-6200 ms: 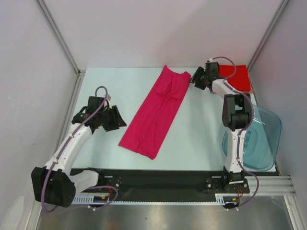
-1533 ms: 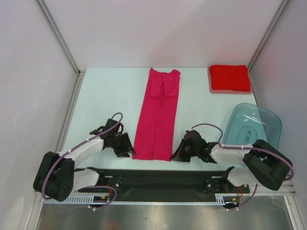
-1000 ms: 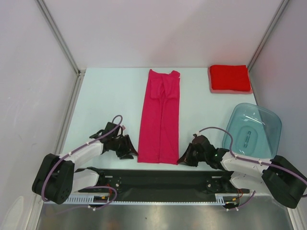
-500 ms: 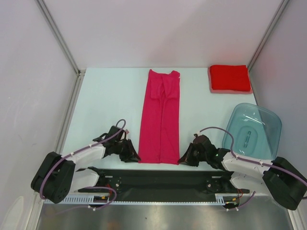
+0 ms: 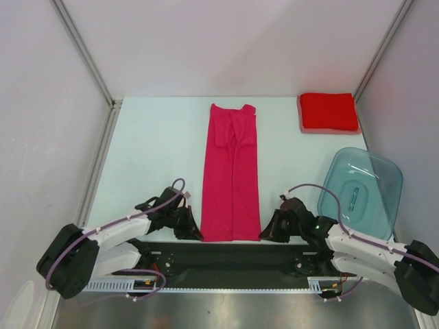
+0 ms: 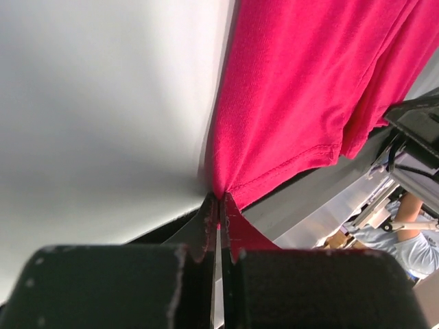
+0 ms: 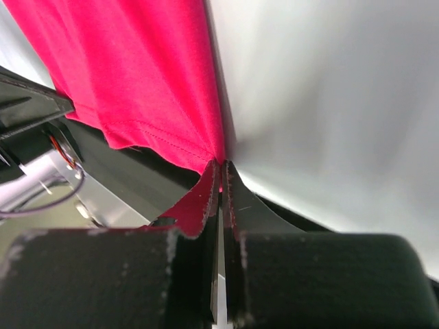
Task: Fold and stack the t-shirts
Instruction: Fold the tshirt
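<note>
The left jaws clamp one hem corner of the magenta t-shirt (image 5: 232, 178), the right jaws the other; the folded red t-shirt (image 5: 329, 112) lies well beyond the right jaws.

A pink shirt (image 5: 231, 175), folded into a long narrow strip, lies on the worktop (image 5: 158, 151) from far side to near edge. The left jaws meet its near left corner, the right jaws its near right corner. A folded red shirt (image 5: 328, 112) lies far right, with a tub (image 5: 363, 188) nearer.
</note>
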Motion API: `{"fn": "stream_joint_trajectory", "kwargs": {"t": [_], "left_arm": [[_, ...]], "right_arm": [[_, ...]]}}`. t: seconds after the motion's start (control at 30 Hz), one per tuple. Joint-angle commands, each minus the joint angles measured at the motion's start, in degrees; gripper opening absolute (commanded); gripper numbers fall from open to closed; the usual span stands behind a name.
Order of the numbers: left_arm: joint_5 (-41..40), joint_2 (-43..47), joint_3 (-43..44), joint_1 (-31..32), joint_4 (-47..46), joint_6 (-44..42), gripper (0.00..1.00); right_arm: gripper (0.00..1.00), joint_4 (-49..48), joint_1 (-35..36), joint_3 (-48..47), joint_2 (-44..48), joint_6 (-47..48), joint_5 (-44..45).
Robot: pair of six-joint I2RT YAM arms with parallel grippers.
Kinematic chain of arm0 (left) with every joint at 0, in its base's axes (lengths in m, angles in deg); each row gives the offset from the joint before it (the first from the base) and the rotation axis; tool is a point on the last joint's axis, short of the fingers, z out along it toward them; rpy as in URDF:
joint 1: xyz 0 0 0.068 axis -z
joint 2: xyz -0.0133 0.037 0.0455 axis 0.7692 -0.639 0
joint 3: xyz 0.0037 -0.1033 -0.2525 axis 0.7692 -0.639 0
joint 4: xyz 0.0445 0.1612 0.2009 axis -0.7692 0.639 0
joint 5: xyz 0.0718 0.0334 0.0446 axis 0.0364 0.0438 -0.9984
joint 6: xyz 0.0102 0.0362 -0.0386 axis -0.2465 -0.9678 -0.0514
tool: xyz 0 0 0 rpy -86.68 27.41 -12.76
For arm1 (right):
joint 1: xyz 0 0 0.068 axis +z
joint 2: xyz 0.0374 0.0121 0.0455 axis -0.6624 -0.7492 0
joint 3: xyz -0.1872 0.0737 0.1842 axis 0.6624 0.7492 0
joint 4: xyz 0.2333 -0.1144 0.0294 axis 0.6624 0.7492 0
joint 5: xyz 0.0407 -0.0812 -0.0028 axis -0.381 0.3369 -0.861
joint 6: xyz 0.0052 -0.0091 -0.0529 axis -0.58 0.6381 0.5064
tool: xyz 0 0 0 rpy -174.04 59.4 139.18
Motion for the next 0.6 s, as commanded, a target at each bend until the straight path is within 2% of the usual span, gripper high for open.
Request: {"fn": "stream_joint_trajectory", "kwargs": {"t": [0.0,0.13,0.27,0.43,0.57], "left_arm": [[-1.78,5.37,-0.77,1.21,4.25,3.23,0.00],[-4.06,6.27,4.22,1.21,8.73,1.83,0.00],[-5.56,0.92,14.31,0.24,12.51,-1.24,0.00],[-4.34,-9.96,25.91,-5.64,12.96,-6.95,0.00],[-3.01,-19.63,36.54,-9.42,14.62,-10.99,0.00]], "right_arm": [[0.00,6.93,0.96,-0.62,3.86,2.00,1.20],[0.00,9.83,-0.96,-3.95,4.58,5.77,0.59],[0.00,13.27,-7.81,-11.42,0.54,13.07,-1.87],[0.00,13.79,-20.46,-22.84,-11.56,23.42,-10.91],[0.00,14.76,-24.51,-34.18,-22.92,28.80,-13.12]]}}
